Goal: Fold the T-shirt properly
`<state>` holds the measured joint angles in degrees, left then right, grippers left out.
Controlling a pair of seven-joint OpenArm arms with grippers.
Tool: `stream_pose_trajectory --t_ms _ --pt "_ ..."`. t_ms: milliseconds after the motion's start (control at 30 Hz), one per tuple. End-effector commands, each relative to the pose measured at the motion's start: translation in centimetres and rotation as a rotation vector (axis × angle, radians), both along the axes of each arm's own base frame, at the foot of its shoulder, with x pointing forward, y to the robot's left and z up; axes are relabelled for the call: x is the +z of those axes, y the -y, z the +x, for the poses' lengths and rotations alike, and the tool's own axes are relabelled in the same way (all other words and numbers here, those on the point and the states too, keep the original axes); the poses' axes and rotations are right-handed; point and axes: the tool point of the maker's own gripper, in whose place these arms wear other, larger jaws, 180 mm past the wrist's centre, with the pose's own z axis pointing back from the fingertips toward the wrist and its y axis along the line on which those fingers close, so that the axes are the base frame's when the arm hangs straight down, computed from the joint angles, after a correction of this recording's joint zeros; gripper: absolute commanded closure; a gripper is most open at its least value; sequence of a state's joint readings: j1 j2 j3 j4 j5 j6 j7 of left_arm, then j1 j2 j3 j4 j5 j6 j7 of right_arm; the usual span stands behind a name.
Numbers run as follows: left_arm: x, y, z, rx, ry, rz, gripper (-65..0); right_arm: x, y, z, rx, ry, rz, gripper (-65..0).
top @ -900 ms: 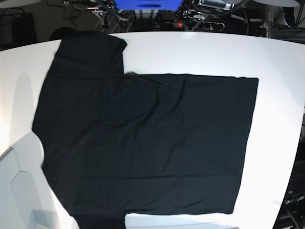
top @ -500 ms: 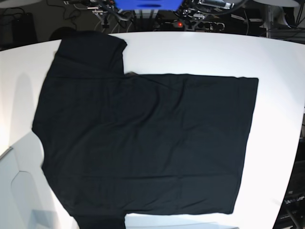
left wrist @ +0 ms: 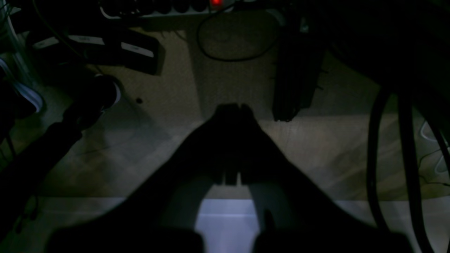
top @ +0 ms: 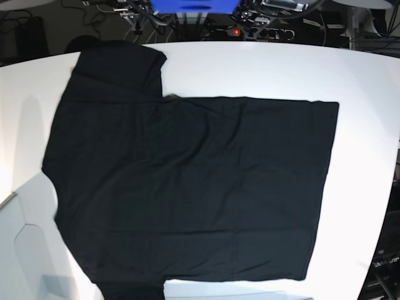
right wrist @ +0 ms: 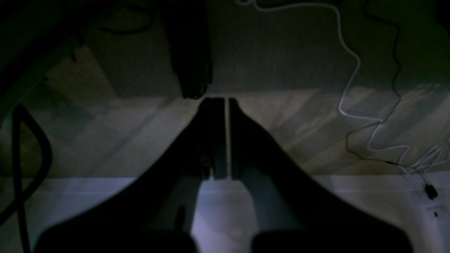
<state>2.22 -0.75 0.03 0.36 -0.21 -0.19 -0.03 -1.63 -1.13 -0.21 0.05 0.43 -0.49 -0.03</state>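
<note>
The black T-shirt (top: 187, 187) lies spread flat on the white table (top: 281, 69), its hem toward the right and one sleeve (top: 119, 62) reaching the far left edge. Both grippers show at the top edge of the base view. In the left wrist view my left gripper (left wrist: 232, 107) is shut with nothing in it and hangs over a dim floor. My right gripper (right wrist: 226, 100) in the right wrist view is shut and empty too, its fingers nearly touching over the floor. The T-shirt appears in neither wrist view.
Cables and a power strip with a red light (top: 234, 30) lie behind the table's far edge. A blue object (top: 194, 6) stands at the back. In the wrist views, black cables (left wrist: 386, 147) and a white cord (right wrist: 351, 88) run over the floor.
</note>
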Motion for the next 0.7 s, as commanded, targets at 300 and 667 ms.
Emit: stream_pose_trajectory --t_ms 300,667 --pt "0.8 -1.2 -2.8 -0.014 0.053 0.012 0.0 0.5 -0.3 -3.7 -0.003 -0.012 0.01 0.0" --pt "7.9 -3.0 -2.2 -0.095 0.322 0.014 0.0 6.4 3.3 -4.4 0.018 0.259 -0.047 0.0"
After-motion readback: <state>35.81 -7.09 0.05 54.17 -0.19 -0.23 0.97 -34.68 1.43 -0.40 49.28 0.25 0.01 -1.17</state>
